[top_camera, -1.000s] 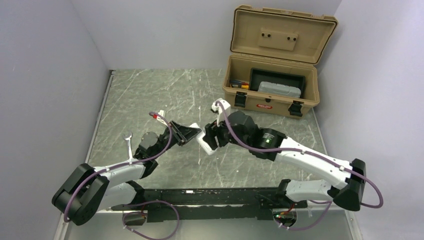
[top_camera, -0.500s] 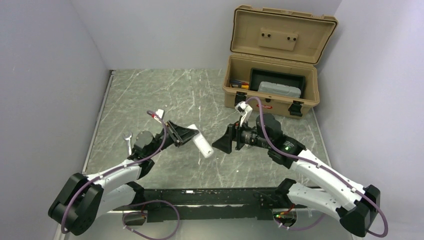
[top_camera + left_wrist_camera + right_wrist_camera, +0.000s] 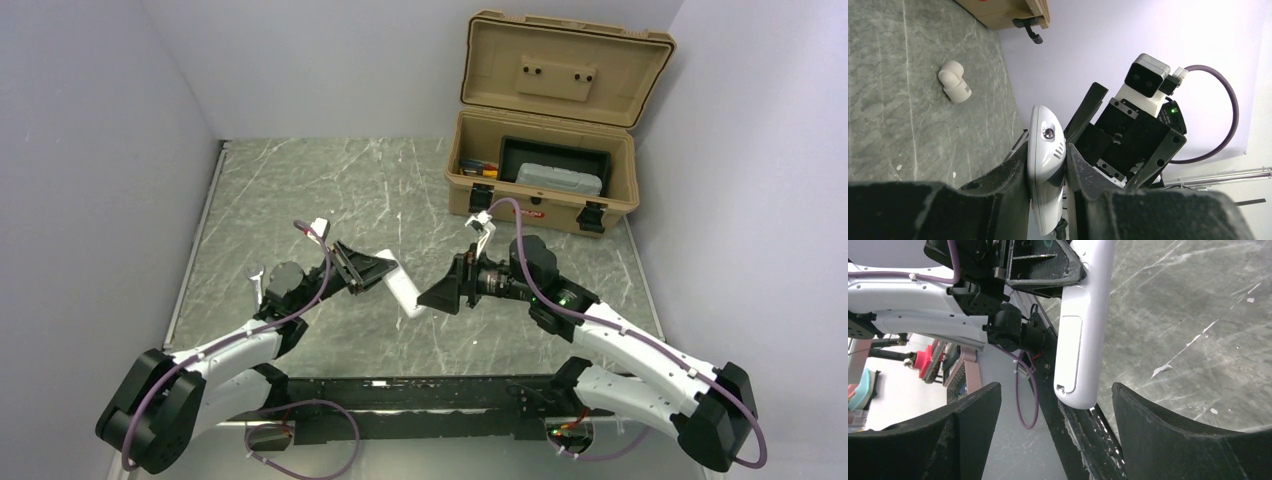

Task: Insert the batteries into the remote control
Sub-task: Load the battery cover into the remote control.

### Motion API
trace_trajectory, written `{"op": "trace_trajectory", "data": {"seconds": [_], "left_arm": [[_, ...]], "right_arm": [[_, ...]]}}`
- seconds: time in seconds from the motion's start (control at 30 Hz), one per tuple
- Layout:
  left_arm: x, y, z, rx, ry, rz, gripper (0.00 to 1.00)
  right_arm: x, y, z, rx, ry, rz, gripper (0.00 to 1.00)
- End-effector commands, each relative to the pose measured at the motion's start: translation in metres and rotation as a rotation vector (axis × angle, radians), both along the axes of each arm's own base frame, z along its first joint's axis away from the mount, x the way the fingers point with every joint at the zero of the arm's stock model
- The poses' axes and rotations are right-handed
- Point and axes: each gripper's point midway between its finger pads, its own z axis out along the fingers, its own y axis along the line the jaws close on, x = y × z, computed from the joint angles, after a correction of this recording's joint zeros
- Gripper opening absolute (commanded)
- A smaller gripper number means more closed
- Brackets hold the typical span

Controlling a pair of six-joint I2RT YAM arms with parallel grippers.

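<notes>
We start with the grey marbled surface [image 3: 300, 190], where the open tan case [image 3: 545, 190] stands at the far right. Everything else we place from that case.

Both arms meet on the case's near side, off its left front corner. The left gripper [image 3: 372, 270] has its fingers [image 3: 1008, 175] pressed onto the remote control [image 3: 405, 292], pinching its two broad faces and holding it clear of the surface. The right gripper [image 3: 440, 296] has its fingers [image 3: 1168, 425] spread wide on either side of the remote's free end, touching nothing.

We judge the remote to be light and rigid, with a smooth, glossy plastic shell that could slip or twist in a shallow pinch. Its rounded edges give little to bite on. The hold looks best where the left gripper has it, well up the body, which leaves the free end exposed.

The battery cover [image 3: 1068, 355] sits on that free end. It is a flat inset panel with a small catch at its tip, and it looks closed. We expect it to be thin and easy to crack, so it wants a sliding push, not a squeeze.

A small white plastic piece [image 3: 954, 86] lies on the surface just in front of the case. We cannot see the batteries in any view.
</notes>
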Motion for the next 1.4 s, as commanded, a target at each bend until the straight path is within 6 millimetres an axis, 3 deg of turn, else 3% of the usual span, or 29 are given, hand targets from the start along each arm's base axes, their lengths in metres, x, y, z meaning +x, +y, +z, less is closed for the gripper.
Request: {"op": "trace_trajectory", "data": {"seconds": [0.0, 0.4, 0.87, 1.0, 1.27, 1.37], "left_arm": [[-0.003, 0.0, 0.041, -0.068, -0.108, -0.018, 0.0], [-0.005, 0.001, 0.046, -0.09, -0.117, -0.02, 0.0], [-0.005, 0.002, 0.047, -0.101, -0.123, -0.017, 0.0], [-0.005, 0.002, 0.045, -0.099, -0.119, -0.015, 0.0], [-0.005, 0.002, 0.045, -0.104, -0.115, -0.017, 0.0], [-0.005, 0.001, 0.045, -0.103, -0.116, -0.019, 0.0]], "right_arm": [[0.003, 0.008, 0.013, 0.066, -0.028, 0.019, 0.84], [0.013, 0.016, -0.003, 0.027, -0.001, 0.017, 0.79], [0.015, 0.027, -0.004, 0.073, 0.03, 0.038, 0.57], [0.015, 0.028, -0.005, 0.073, 0.033, 0.041, 0.47], [0.015, 0.028, -0.008, 0.067, 0.034, 0.046, 0.16], [0.016, 0.028, -0.009, 0.066, 0.038, 0.043, 0.18]]}}
